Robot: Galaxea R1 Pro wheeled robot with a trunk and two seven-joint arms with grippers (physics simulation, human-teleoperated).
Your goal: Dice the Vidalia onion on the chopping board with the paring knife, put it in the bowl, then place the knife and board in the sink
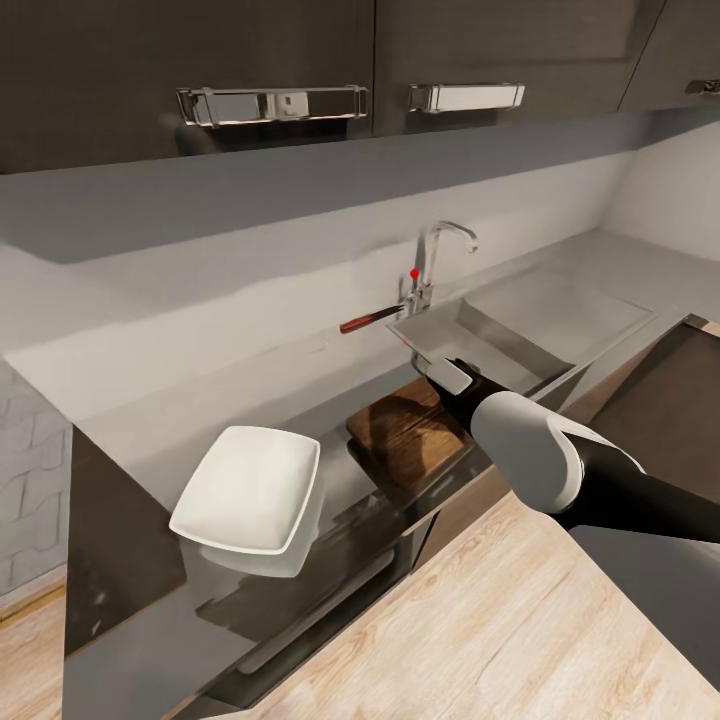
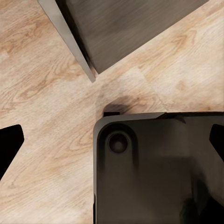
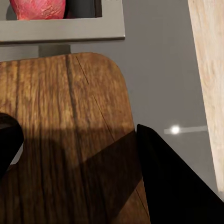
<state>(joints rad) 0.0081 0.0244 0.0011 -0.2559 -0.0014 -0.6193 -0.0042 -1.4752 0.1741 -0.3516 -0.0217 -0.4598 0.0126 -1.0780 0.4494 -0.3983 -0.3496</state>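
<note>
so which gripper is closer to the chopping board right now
Right. The right gripper hangs over the chopping board by the sink; the left wrist view looks down at the wood floor, away from the board.

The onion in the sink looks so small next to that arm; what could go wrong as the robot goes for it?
1. The Vidalia onion is round and sits just past the sink rim, so it may roll away when nudged.
2. The right pincer reaches over the chopping board, so a low arm could shove it.
3. The paring knife lies beside the faucet, where a wide swing might knock it.
</note>
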